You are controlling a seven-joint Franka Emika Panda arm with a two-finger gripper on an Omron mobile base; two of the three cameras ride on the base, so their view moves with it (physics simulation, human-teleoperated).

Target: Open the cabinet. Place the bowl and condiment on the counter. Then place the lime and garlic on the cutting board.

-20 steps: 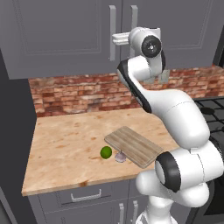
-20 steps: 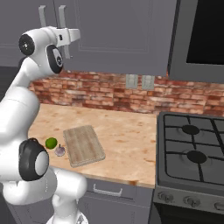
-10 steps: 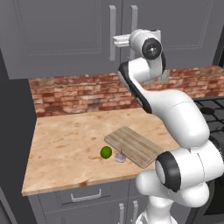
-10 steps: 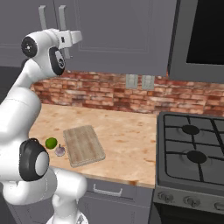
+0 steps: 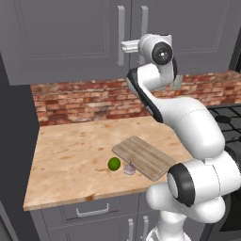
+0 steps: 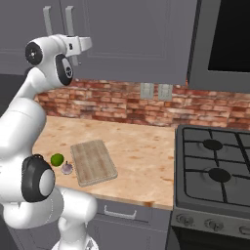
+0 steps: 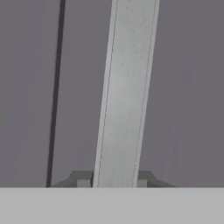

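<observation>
Clamping its gripper (image 5: pixel 123 46) on a silver bar handle (image 7: pixel 124 94) of the closed cabinet (image 5: pixel 70 33) above the counter (image 5: pixel 75 155), the arm risks slipping off if its pull strays from the door's swing.

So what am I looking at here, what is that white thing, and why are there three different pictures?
It is a white jointed robot arm in a simulated kitchen. Two cameras ride on its base, behind it on either side; the third sits on its hand. Its two-finger gripper is shut on the vertical silver bar handle of the grey upper wall cabinet, whose doors look closed. On the tan wood-look counter lie a rectangular wooden cutting board, a small green lime and a pale garlic bulb, both beside the board.
</observation>
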